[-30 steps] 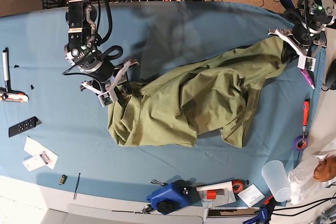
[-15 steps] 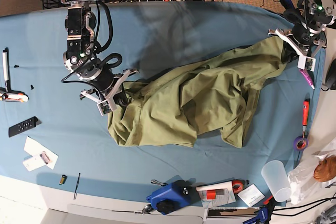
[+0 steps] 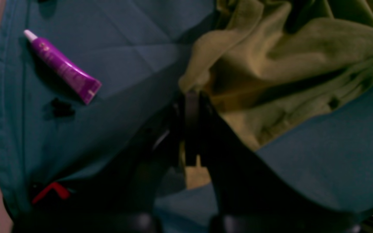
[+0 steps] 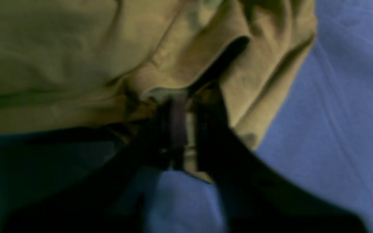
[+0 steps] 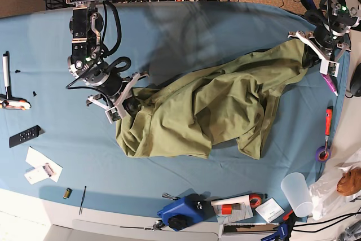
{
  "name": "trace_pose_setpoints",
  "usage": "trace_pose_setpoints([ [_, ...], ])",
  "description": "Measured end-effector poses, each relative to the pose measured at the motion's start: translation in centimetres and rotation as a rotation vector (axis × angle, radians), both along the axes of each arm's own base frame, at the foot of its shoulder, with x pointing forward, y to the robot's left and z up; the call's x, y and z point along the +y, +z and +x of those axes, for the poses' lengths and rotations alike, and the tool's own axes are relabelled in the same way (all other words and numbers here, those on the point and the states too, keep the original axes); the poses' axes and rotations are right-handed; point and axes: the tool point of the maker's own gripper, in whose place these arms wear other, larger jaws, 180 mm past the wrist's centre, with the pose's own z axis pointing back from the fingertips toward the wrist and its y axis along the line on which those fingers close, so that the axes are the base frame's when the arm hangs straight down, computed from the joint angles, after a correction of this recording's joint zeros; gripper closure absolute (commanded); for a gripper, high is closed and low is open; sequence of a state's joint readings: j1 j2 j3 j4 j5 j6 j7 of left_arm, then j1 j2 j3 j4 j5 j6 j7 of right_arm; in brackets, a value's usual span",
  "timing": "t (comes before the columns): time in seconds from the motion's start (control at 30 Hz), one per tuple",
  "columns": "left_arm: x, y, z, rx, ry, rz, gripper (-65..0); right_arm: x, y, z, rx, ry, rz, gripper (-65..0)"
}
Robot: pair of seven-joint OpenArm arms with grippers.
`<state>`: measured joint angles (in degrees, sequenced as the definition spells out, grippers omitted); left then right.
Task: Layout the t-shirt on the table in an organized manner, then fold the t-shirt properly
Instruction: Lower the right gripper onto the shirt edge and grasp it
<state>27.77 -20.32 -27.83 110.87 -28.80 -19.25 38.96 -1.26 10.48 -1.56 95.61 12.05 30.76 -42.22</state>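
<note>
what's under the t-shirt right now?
Only the blue-clothed table shows around the t-shirt, which lies bunched and layered. Anything beneath its folds is covered. The left pincer and right pincer each clamp an end.

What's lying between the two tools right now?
In the base view, only the t-shirt spans the stretch between the right tool and the left tool, bunched and wrinkled on the table; each tool grips one end.
</note>
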Motion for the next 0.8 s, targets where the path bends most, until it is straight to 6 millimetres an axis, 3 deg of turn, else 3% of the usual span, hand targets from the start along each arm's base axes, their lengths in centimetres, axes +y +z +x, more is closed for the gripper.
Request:
trace_pose_setpoints([
  [0.07,0.0,0.0,0.0,0.0,0.0,0.0,0.0,0.5,0.0,-0.3,0.014,0.019,0.02,-30.2],
  [0.1,0.0,0.0,0.0,0.0,0.0,0.0,0.0,0.6,0.0,-0.3,0.015,0.02,0.036,-32.5],
  [0.23,0.0,0.0,0.0,0.0,0.0,0.0,0.0,0.9,0.2,-0.6,0.041,0.025,0.038,-32.5],
  [0.37,0.0,0.0,0.0,0.0,0.0,0.0,0.0,1.1,1.6,0.3,-0.005,-0.051,0.119,-32.5],
  [0.57,0.0,0.0,0.0,0.0,0.0,0.0,0.0,2.8,2.1,0.7,-0.021,-0.096,0.202,-32.4],
  [0.8,0.0,0.0,0.0,0.0,0.001,-0.001,0.0,2.9,1.9,1.2,-0.014,-0.198,0.236,-32.4],
])
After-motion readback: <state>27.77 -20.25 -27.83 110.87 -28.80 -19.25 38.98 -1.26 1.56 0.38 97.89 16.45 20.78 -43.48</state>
